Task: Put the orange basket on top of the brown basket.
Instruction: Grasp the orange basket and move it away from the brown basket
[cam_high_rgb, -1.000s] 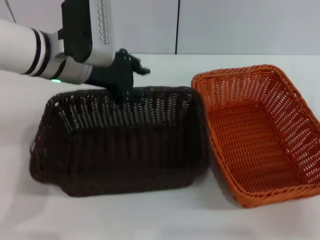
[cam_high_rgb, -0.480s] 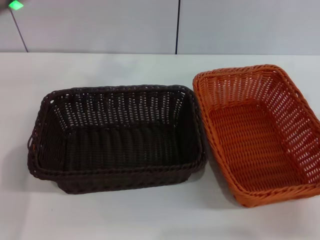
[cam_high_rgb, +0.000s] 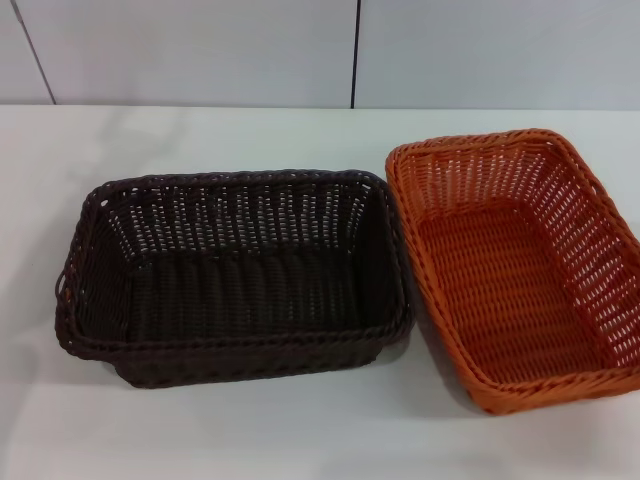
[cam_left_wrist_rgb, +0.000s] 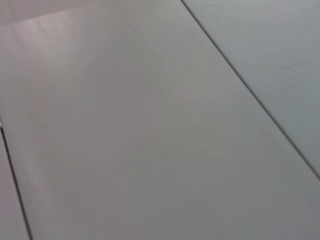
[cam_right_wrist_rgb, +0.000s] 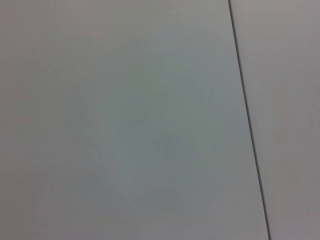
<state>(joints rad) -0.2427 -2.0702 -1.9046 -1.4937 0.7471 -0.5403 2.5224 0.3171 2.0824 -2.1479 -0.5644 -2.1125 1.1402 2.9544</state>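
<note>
The orange basket (cam_high_rgb: 515, 268) sits on the white counter (cam_high_rgb: 250, 440) at the right of the head view, its near right corner cut off by the frame edge. The brown basket (cam_high_rgb: 235, 275) lies at centre left, and the two rims touch or nearly touch along their shared side. Nothing is stacked yet.

The likely trouble is that closeness. A grip taken on the orange basket's left rim could catch the brown one and drag it, and the sloping open weave gives little firm edge to pinch, so the basket may tilt or slip when lifted. Set down off-centre, it would perch crooked on the brown rim rather than settle inside.

Neither arm shows in the head view, and both wrist views show only pale wall panels with a dark seam. So the state of the jaws cannot be told for the left or the right gripper, nor where they hang.
</note>
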